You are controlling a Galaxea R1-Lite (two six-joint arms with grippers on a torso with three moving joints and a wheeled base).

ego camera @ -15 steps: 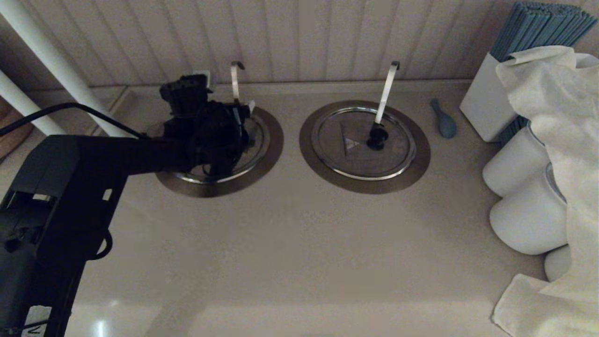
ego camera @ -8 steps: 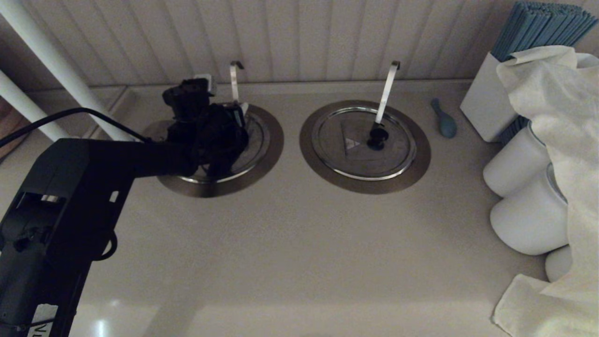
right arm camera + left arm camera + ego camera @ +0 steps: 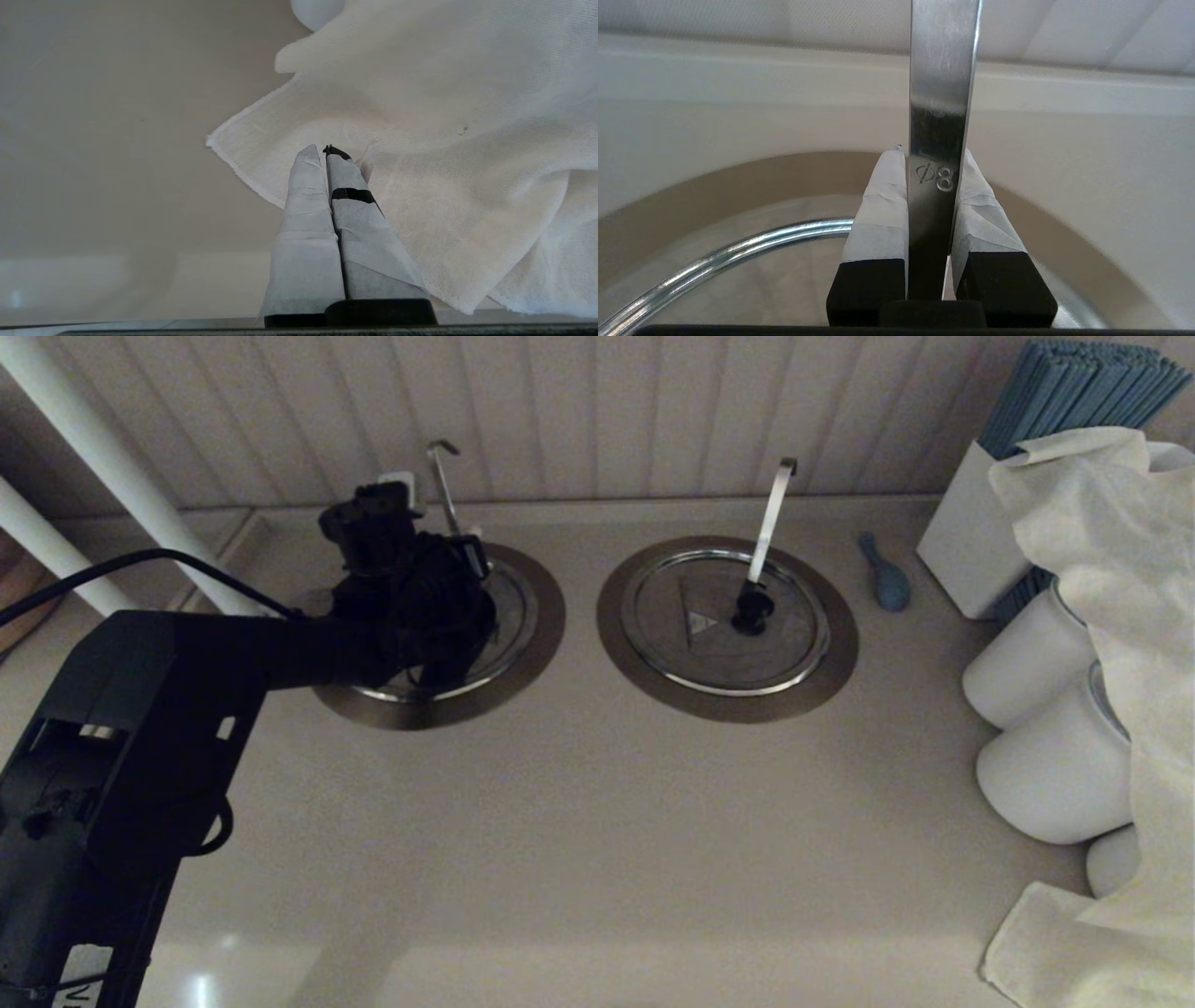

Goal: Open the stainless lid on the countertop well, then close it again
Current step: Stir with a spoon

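The stainless lid (image 3: 509, 616) lies in the left countertop well (image 3: 546, 607), mostly covered by my left arm. Its knob and triangle mark are hidden. My left gripper (image 3: 464, 558) sits over the lid's far side, shut on the thin ladle handle (image 3: 442, 485), which leans left with its dark hook on top. In the left wrist view the taped fingers (image 3: 882, 205) clamp the steel handle (image 3: 941, 116) stamped Ø8 at my left gripper (image 3: 931, 156), above the lid's shiny rim (image 3: 728, 259) and the brushed ring (image 3: 714, 182). My right gripper (image 3: 327, 151) is shut on nothing, out of the head view.
The twin lid (image 3: 691, 653) with black knob (image 3: 752, 609) and slanted handle (image 3: 771, 518) sits to the right. A blue spoon (image 3: 885, 574), a white box of blue straws (image 3: 971, 541), white jars (image 3: 1036, 663) and a white cloth (image 3: 1120, 569) (image 3: 444, 163) crowd the right side.
The ladle handle's hooked top has swung to the left and slightly back in my left gripper's hold. The wrist shifted a little back. The lid looks unmoved.
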